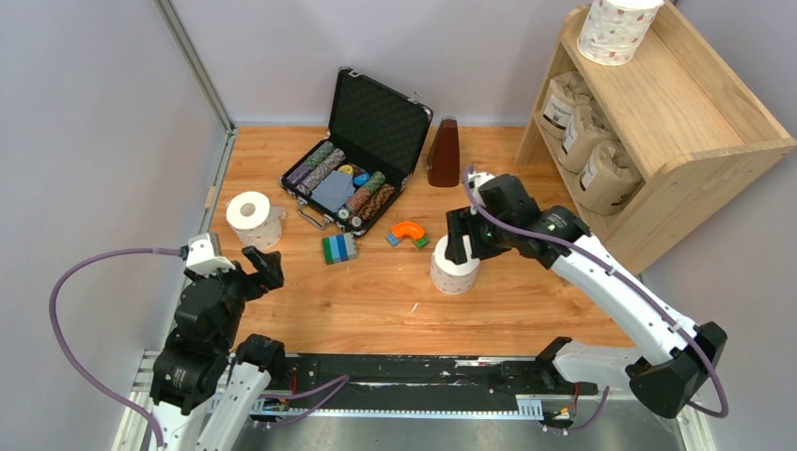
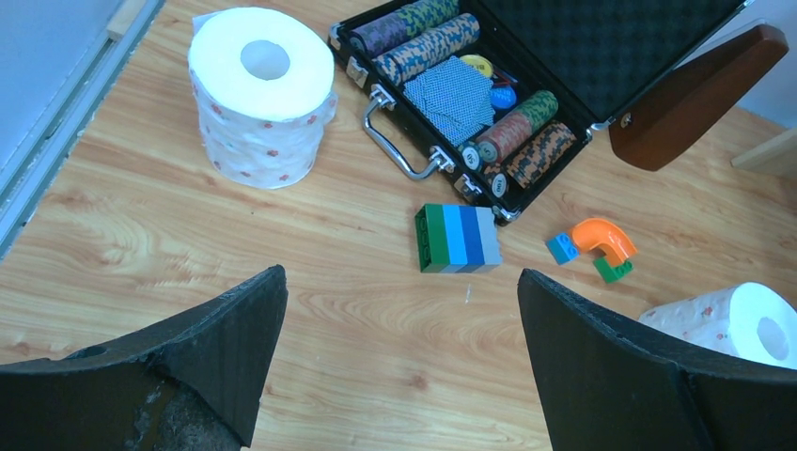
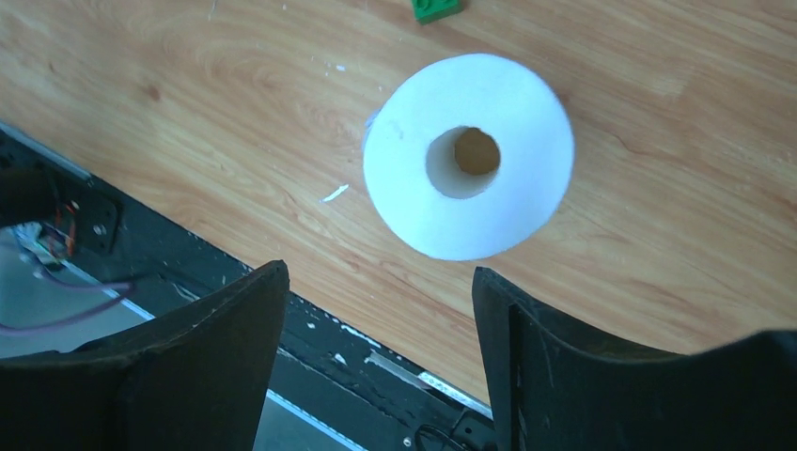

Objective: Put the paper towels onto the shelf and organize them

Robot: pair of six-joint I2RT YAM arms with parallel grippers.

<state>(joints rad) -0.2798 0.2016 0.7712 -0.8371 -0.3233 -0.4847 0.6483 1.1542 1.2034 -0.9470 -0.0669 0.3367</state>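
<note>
One white red-dotted paper towel roll stands upright at the table's left, also in the left wrist view. A second white roll stands mid-table; the right wrist view shows it from above, hollow core up. My right gripper hovers over it, open and empty, with the roll just beyond the fingertips. My left gripper is open and empty above bare table. A third white roll stands on top of the wooden shelf. Three tan wrapped rolls stand on its inner shelf.
An open black poker chip case lies at the back centre, with a brown metronome beside it. A green-blue block stack and an orange curved piece lie between the two loose rolls. A wall rail runs along the left.
</note>
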